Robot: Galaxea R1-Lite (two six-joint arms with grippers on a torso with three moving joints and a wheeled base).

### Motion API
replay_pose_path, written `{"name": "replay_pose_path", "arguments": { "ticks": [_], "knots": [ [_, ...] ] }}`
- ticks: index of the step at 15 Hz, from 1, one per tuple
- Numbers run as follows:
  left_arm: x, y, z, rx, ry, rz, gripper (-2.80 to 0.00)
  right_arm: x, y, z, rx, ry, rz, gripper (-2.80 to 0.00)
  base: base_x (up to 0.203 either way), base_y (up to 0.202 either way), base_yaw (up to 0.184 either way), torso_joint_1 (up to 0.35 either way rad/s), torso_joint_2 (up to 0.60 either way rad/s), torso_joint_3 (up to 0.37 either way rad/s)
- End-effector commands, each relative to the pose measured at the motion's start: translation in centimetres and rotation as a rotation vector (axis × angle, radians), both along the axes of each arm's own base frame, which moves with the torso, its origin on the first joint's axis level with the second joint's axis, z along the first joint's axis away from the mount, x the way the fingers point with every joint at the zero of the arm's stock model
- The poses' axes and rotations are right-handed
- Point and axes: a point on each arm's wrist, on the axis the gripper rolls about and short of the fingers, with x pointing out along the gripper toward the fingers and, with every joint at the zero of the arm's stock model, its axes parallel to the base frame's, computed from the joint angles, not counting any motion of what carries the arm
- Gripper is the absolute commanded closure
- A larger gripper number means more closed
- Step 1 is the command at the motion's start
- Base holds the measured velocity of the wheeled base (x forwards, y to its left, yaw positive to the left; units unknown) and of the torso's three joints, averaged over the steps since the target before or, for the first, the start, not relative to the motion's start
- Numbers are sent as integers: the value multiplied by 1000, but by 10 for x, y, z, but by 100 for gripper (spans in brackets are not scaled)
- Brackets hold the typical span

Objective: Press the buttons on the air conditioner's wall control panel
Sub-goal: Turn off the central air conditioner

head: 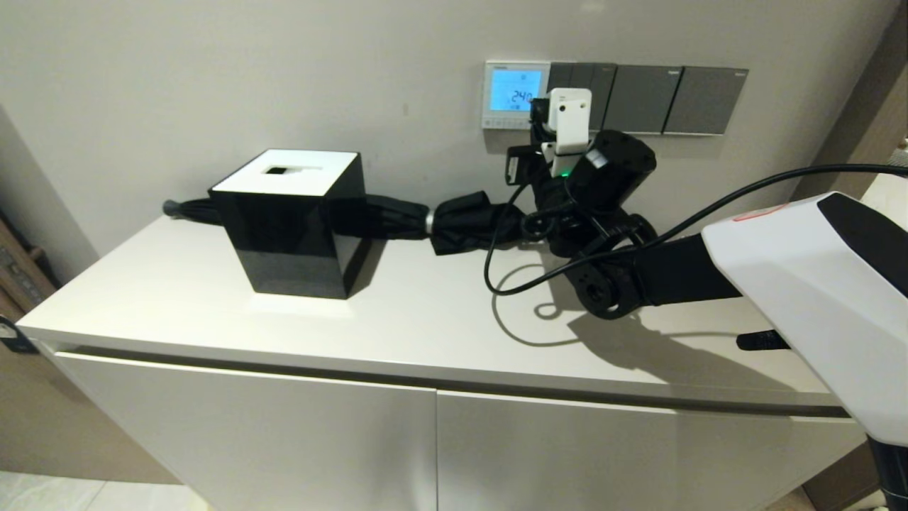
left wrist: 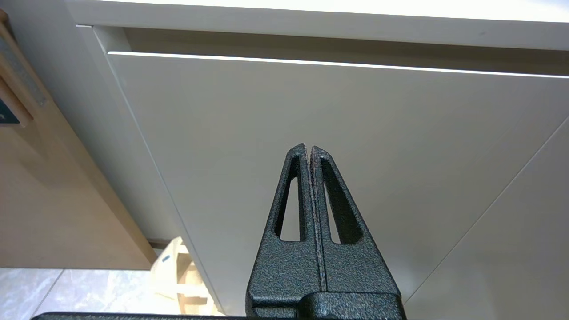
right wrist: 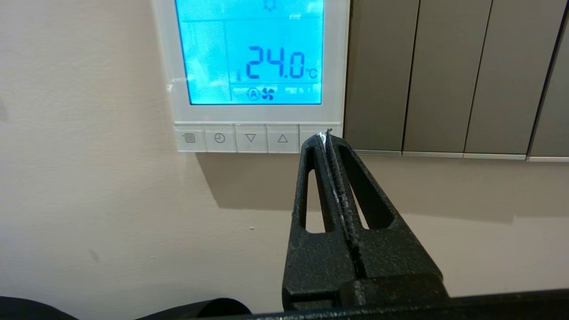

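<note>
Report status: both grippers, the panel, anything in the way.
Right gripper shut, tips at the end button of the button row. Control panel lit, reads 24.0. Left gripper shut, parked by the cabinet front. Nothing blocking.

Right pincer (head: pixel 537 117) meets the lit control panel (head: pixel 516 94) (reading 24.0) above the white cabinet (head: pixel 425 319).

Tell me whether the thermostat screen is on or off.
On: the air conditioner's wall control panel glows light blue, reading 24.0 °C with a fan icon.
</note>
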Motion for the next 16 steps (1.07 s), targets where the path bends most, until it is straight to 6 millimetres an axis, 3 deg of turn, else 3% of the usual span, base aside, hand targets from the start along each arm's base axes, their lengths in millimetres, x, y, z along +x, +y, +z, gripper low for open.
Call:
{"name": "replay_pose_path", "arguments": {
  "ticks": [1, 4, 16],
  "knots": [
    [0, 0, 0, 0, 1, 1, 0, 0, -1, 6, 7, -15, -4, 0, 0, 0, 0, 0, 0, 0],
    [0, 0, 0, 0, 1, 1, 0, 2, -1, 11, 6, -16, -5, 0, 0, 0, 0, 0, 0, 0],
    [0, 0, 0, 0, -1, 1, 0, 18, 4, 1, -8, -2, -7, 0, 0, 0, 0, 0, 0, 0]
  ]
}}
